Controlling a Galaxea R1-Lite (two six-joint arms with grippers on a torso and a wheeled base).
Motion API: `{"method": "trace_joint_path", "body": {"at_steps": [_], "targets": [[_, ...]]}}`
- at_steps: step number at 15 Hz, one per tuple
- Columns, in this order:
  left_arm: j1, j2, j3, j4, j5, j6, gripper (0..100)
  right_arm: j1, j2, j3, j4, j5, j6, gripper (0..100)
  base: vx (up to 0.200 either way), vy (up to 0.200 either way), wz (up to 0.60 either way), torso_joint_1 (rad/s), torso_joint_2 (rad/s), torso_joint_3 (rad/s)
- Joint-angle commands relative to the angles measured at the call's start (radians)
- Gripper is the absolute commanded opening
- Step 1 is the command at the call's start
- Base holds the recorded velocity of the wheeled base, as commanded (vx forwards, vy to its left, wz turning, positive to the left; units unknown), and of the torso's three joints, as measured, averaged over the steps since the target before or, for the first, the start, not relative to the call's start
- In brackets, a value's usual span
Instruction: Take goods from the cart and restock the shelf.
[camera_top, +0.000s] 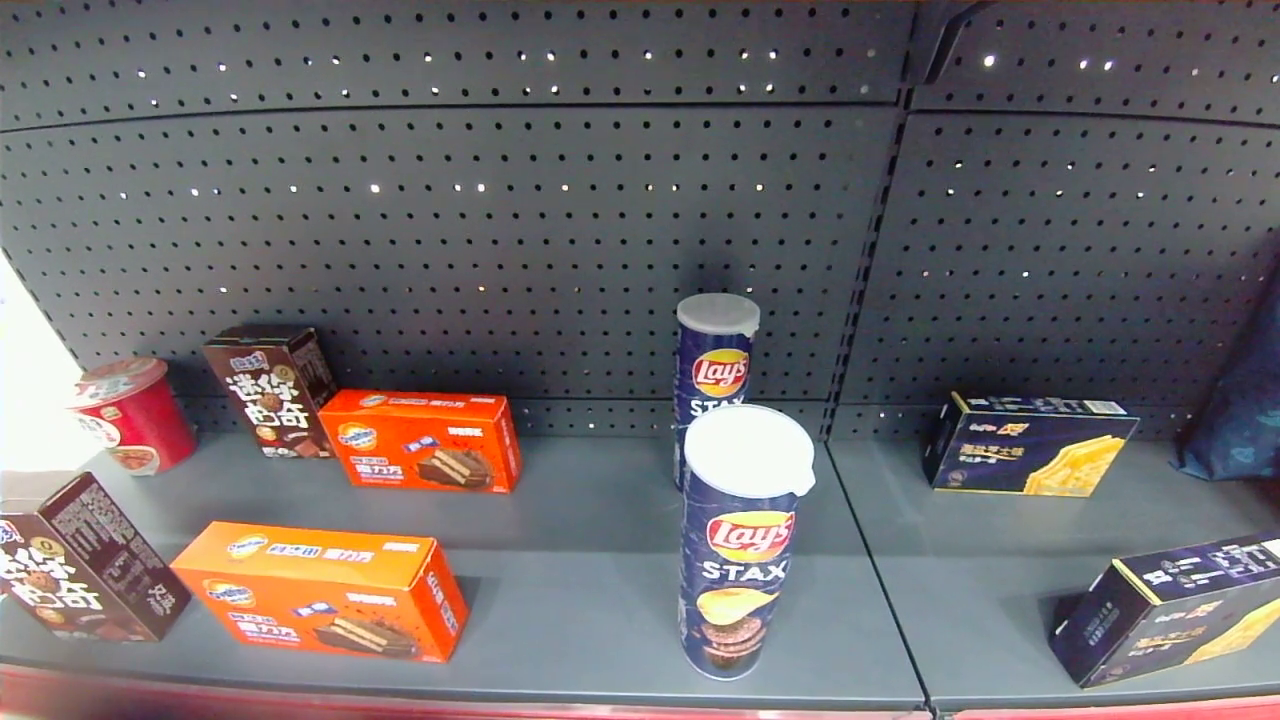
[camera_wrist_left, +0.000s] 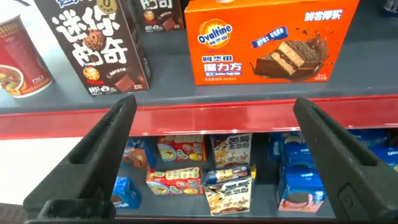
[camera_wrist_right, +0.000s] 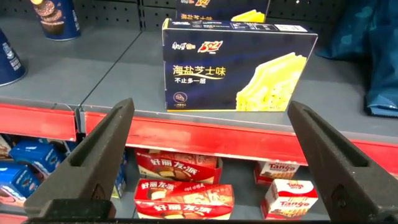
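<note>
The grey shelf (camera_top: 570, 560) carries two orange cake boxes (camera_top: 420, 440) (camera_top: 320, 590), two brown cookie boxes (camera_top: 275, 385) (camera_top: 80, 570), a red cup (camera_top: 135, 412), two dark blue chip cans (camera_top: 715, 370) (camera_top: 740, 560) and two navy cracker boxes (camera_top: 1030, 445) (camera_top: 1170, 610). My left gripper (camera_wrist_left: 214, 106) is open and holds nothing, just in front of the shelf's red front edge (camera_wrist_left: 211, 118), facing an orange box (camera_wrist_left: 267, 40). My right gripper (camera_wrist_right: 210, 106) is open too, with nothing in it, facing a navy cracker box (camera_wrist_right: 233, 68).
A perforated dark back panel (camera_top: 500, 230) closes the shelf behind. A blue bag (camera_top: 1240, 410) lies at the far right. Below the red edge, a lower shelf holds several snack boxes (camera_wrist_left: 211, 180) (camera_wrist_right: 180, 183). Bare shelf floor lies between the orange boxes and the cans.
</note>
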Motion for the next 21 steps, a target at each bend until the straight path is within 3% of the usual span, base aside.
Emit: {"method": "trace_joint_path", "body": {"at_steps": [1, 8, 11, 21], "targets": [[0.001, -0.001, 0.0, 0.0, 0.002, -0.005, 100, 0.001, 0.002, 0.0, 0.001, 0.0, 0.001, 100, 0.0, -0.2, 0.0, 0.002, 0.0, 0.002], [0.001, -0.001, 0.0, 0.0, 0.001, -0.018, 100, 0.001, 0.002, 0.0, -0.001, 0.017, 0.002, 100, 0.0, 0.0, 0.0, 0.0, 0.0, 0.0], [0.001, -0.001, 0.0, 0.002, 0.001, -0.041, 100, 0.001, 0.002, 0.0, -0.001, 0.019, 0.002, 100, 0.0, 0.0, 0.0, 0.0, 0.0, 0.0], [0.001, -0.001, 0.0, 0.002, -0.001, -0.041, 100, 0.001, 0.002, 0.0, -0.001, 0.02, 0.002, 100, 0.0, 0.0, 0.0, 0.0, 0.0, 0.0]]}}
